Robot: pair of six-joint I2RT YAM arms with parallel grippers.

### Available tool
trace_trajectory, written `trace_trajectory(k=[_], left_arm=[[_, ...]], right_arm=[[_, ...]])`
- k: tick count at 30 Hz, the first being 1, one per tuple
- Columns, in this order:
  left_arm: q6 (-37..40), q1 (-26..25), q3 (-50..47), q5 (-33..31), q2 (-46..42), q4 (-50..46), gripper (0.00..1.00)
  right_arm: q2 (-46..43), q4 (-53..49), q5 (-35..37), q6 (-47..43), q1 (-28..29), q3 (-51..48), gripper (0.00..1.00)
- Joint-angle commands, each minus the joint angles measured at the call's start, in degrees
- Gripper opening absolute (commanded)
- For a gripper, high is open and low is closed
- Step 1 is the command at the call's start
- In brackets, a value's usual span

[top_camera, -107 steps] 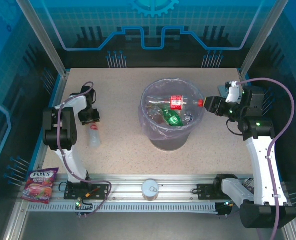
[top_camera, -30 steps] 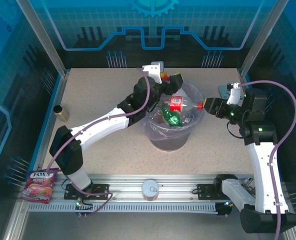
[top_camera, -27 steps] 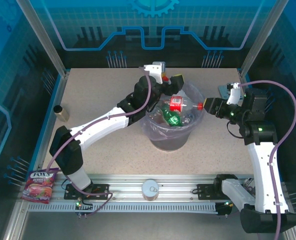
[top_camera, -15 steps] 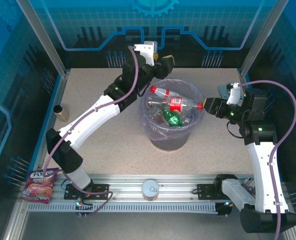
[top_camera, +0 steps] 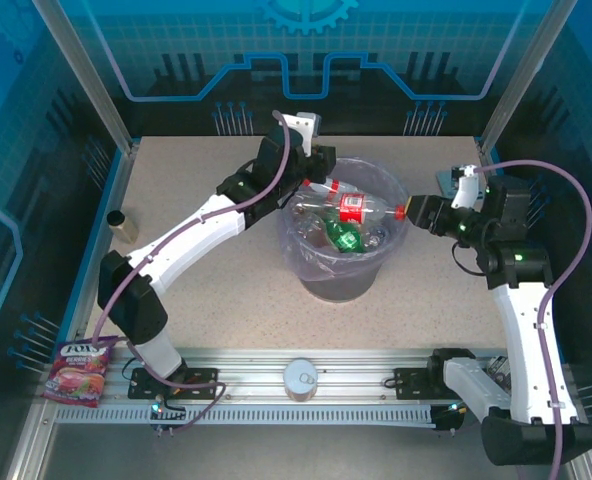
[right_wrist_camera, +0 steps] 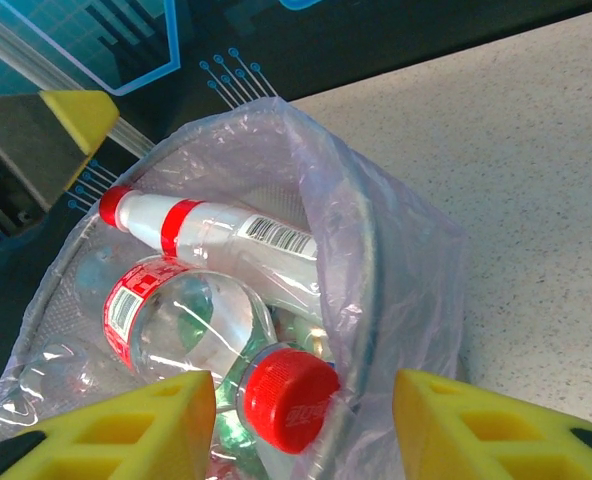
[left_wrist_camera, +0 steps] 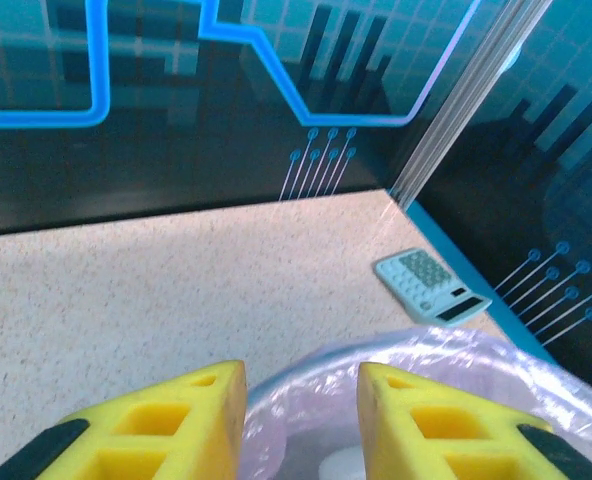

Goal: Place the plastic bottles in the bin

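Observation:
The bin (top_camera: 341, 285), a grey bucket lined with a pale-purple bag, stands mid-table with several plastic bottles inside. A red-capped bottle (top_camera: 318, 186) lies across the top. Beside it is a red-labelled bottle (top_camera: 351, 207), with a green one (top_camera: 343, 238) below. My left gripper (top_camera: 320, 162) hovers at the bin's back-left rim (left_wrist_camera: 456, 350). In the left wrist view it (left_wrist_camera: 303, 378) has a narrow gap between the jaws and nothing in it. My right gripper (top_camera: 416, 212) is open at the right rim. In the right wrist view it (right_wrist_camera: 304, 380) frames the red cap (right_wrist_camera: 291, 400) untouched.
A pale calculator (left_wrist_camera: 434, 285) lies at the back right of the table. At the far left sits an amber jar (top_camera: 124, 226). A silver tin can (top_camera: 300, 378) stands on the front rail, and a candy bag (top_camera: 76, 368) lies at the front left corner.
My left arm swung from the table's left side to over the bin, and a red-capped bottle now lies across its top. The left jaws have narrowed and drawn back. The right arm stayed still.

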Motion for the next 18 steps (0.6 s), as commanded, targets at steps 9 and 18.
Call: trace_trajectory(k=[9, 18], left_arm=[[1.06, 7.23, -0.58, 0.81, -12.24, -8.55, 0.59], [0.5, 19.75, -15.83, 4.03, -27.08, -16.61, 0.68]], right_arm=[[2.76, 1.56, 3.79, 0.46, 3.65, -2.64, 0.49], [6.63, 5.23, 0.75, 1.24, 4.58, -3.98, 0.48]])
